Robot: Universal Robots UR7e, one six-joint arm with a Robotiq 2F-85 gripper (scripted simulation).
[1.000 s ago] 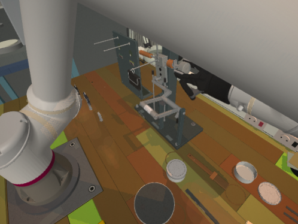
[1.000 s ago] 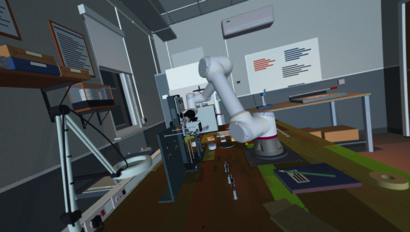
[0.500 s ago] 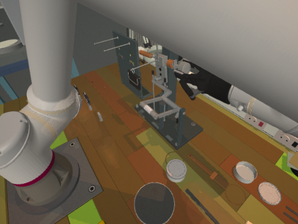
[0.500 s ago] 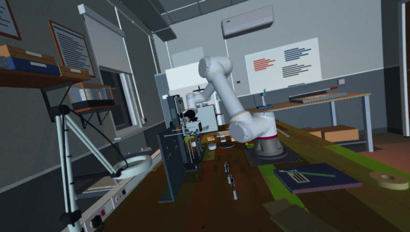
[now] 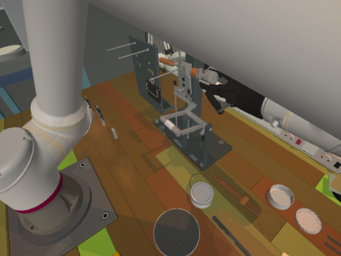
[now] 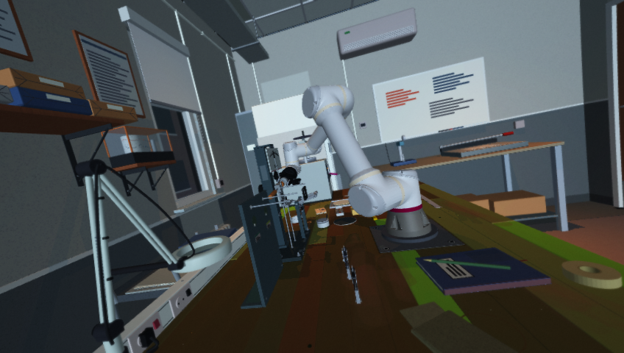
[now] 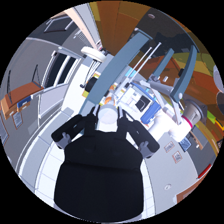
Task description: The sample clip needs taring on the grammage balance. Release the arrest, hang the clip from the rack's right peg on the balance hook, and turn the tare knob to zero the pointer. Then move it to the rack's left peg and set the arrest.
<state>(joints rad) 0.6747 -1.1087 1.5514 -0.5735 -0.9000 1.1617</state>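
The sample clip (image 5: 153,89) hangs in front of the grey rack panel (image 5: 148,73), in plain view, from the thin rod that runs out from the balance head. Two thin pegs (image 5: 127,50) stick out from the panel's upper part. The grammage balance (image 5: 186,116) stands on a dark base plate on the bench. Its pale round tare knob (image 5: 209,76) (image 7: 107,116) sits at the top right of the balance head, next to an orange collar. My gripper (image 5: 211,85) (image 7: 107,114) is at the balance head, and its fingers are closed on the tare knob.
Round dishes (image 5: 280,196) and a lidded tin (image 5: 201,194) lie on the near bench with a dark disc (image 5: 176,232). A power strip (image 5: 308,147) runs along the far edge. My arm's base (image 5: 51,202) sits at the left. A magnifier lamp (image 6: 131,245) stands beyond the rack.
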